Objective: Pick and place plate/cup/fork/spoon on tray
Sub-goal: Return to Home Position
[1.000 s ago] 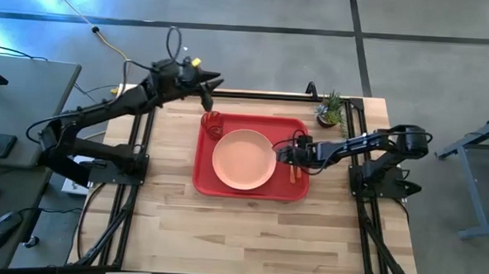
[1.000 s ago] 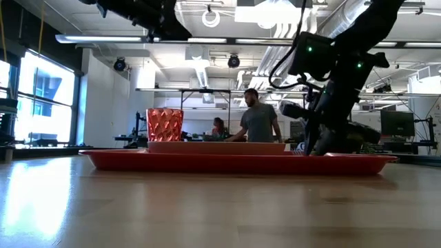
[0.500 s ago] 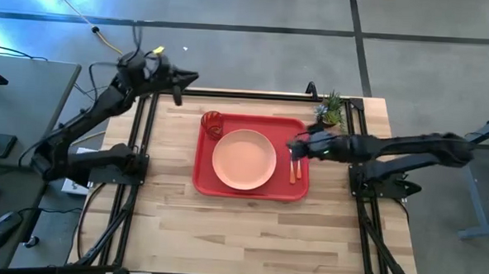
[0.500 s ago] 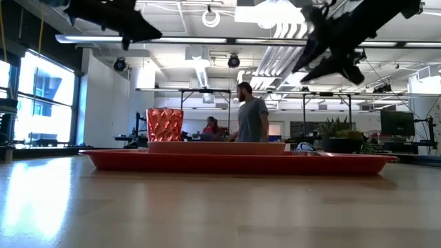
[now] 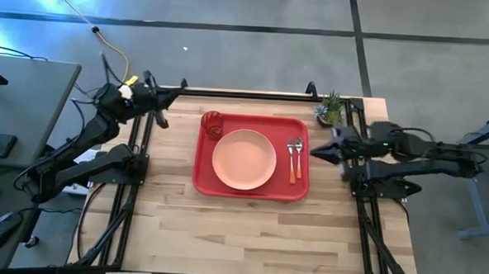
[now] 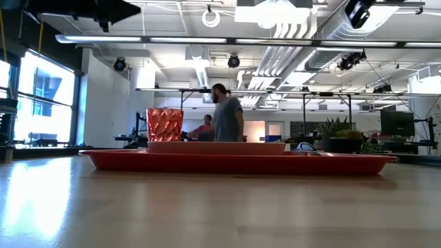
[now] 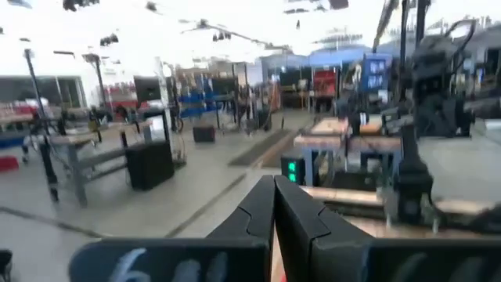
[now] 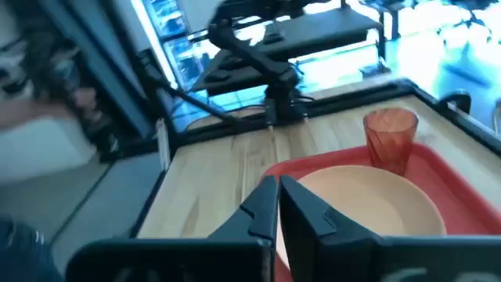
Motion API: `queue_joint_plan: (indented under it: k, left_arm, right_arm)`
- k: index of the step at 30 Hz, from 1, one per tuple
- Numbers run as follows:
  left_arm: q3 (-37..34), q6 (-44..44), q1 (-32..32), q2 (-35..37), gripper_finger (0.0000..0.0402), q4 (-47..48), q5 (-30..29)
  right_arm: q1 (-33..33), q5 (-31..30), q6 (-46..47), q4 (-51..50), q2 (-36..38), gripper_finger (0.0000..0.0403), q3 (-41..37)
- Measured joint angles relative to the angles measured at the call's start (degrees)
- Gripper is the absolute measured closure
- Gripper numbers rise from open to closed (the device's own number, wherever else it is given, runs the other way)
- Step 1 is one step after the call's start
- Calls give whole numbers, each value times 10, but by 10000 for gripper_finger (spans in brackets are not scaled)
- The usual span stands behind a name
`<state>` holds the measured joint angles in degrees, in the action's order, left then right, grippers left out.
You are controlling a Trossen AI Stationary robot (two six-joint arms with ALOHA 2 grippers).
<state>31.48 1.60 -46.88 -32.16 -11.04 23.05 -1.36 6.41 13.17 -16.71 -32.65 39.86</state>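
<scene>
The red tray (image 5: 203,181) lies in the middle of the table. On it rest the peach plate (image 5: 243,159) and, at its far left corner, the red-orange cup (image 5: 212,124), standing upright (image 6: 165,125). The fork and spoon (image 5: 294,158) lie side by side on the tray's right part; which is which I cannot tell. My left gripper (image 5: 164,119) hovers shut (image 7: 274,194) beyond the tray's far left corner. My right gripper (image 5: 316,154) hovers shut (image 8: 279,196) just off the tray's right edge, pointing at it. Neither holds anything.
A small potted plant (image 5: 330,109) stands at the table's far right corner. Black frame rails (image 5: 140,161) run along the table's left and right sides. A person (image 6: 224,114) moves in the room behind. Bare wood (image 5: 249,232) spreads in front of the tray.
My left gripper has drawn back from above the cup toward the table's far left corner. My right gripper has risen from the utensils on the tray's right part and pulled back toward the right edge. The person behind has walked to the left.
</scene>
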Motion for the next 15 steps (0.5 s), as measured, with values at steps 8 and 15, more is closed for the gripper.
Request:
queue_joint_plan:
  k: [8,15]
  left_arm:
    - [-5,21,2,80,401,122,24]
    - [-95,-15,16,117,401,72,50]
  right_arm:
    - [4,25,-82,-73,149,402,-21]
    - [4,77,-75,-46,204,402,-91]
